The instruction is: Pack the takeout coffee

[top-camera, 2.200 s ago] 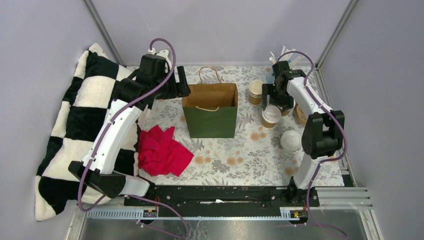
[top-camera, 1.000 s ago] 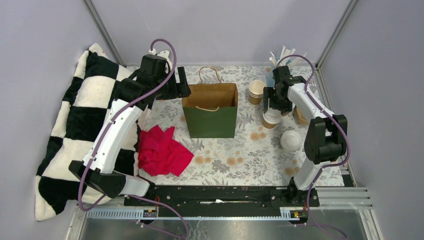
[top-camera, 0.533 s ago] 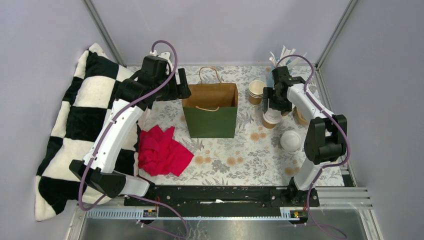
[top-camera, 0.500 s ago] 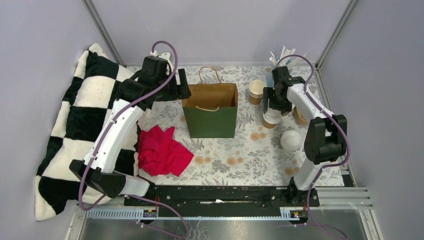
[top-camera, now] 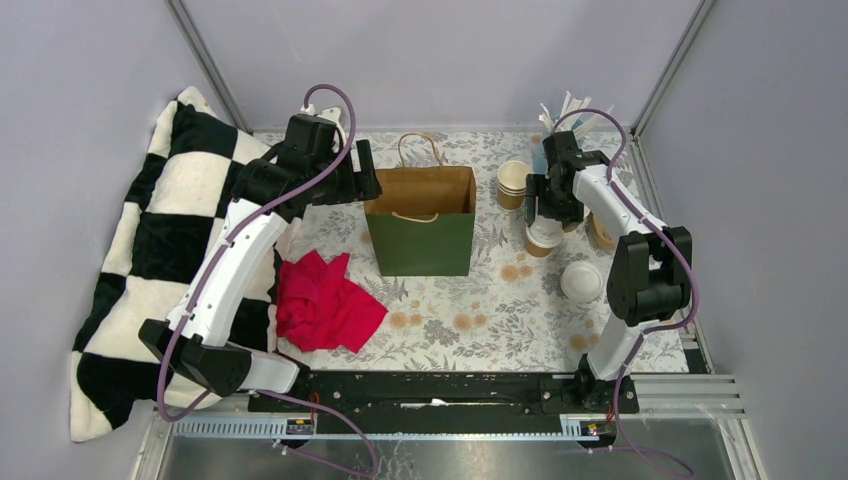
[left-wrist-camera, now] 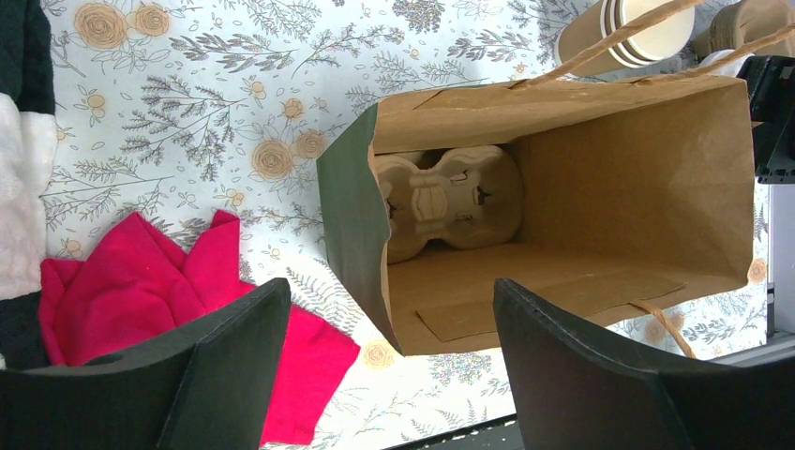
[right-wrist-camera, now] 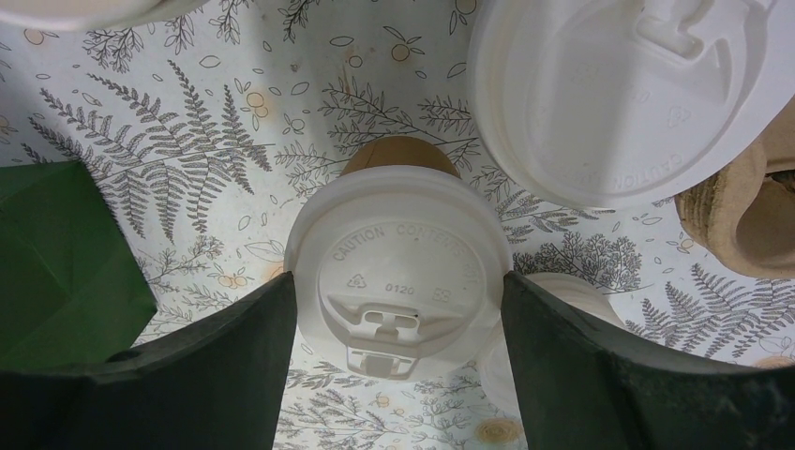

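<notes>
A tan kraft coffee cup with a white lid (top-camera: 541, 236) stands on the floral mat, right of the green paper bag (top-camera: 420, 238). My right gripper (top-camera: 541, 220) is down over it. In the right wrist view both fingers press the rim of its lid (right-wrist-camera: 398, 262), so my right gripper (right-wrist-camera: 396, 281) is shut on this cup. A second lidded cup (right-wrist-camera: 619, 94) stands close beside it. My left gripper (top-camera: 362, 170) is open and empty, hovering over the bag's left rim (left-wrist-camera: 352, 225). A moulded cup carrier (left-wrist-camera: 450, 197) lies inside the bag.
A stack of empty kraft cups (top-camera: 513, 183) stands behind the held cup. Loose white lids (top-camera: 581, 281) and a brown carrier (top-camera: 601, 232) lie to the right. A red cloth (top-camera: 322, 303) and a checkered blanket (top-camera: 150, 250) lie on the left.
My right gripper has moved down and slightly toward the front over the lidded cup and closed on it. It has held still for the last second. The left arm has barely moved.
</notes>
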Available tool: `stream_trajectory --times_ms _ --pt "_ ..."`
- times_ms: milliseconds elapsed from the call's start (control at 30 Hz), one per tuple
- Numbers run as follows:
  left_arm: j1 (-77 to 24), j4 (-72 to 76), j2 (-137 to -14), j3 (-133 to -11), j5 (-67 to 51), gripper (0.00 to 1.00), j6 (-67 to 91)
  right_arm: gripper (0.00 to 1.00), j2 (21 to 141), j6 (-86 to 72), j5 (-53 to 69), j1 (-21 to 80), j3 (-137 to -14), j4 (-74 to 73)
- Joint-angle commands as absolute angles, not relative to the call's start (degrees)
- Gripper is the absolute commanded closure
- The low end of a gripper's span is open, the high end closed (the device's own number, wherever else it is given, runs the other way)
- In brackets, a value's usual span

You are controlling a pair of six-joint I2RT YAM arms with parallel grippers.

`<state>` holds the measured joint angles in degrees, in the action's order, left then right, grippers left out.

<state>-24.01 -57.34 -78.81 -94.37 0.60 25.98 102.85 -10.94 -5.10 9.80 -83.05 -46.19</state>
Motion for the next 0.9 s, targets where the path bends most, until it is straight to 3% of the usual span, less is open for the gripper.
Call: stream_trajectory --times_ms 0,333,867 --pt "-23.8 -55.7 -77.2 -96.7 0.3 0.17 26.5 0.20 108.1 -10.1 -6.7 9.6 -79.6 -49.4" --pt "-23.7 -55.7 -77.4 -97.5 -1.2 0.17 26.5 0.16 106.6 -9.9 -6.5 9.6 -80.2 -49.0" --pt "-23.2 -55.1 -76.9 -97.4 -0.2 0.16 28.5 0.27 98.8 -11.1 -6.9 9.6 -82.1 -50.0"
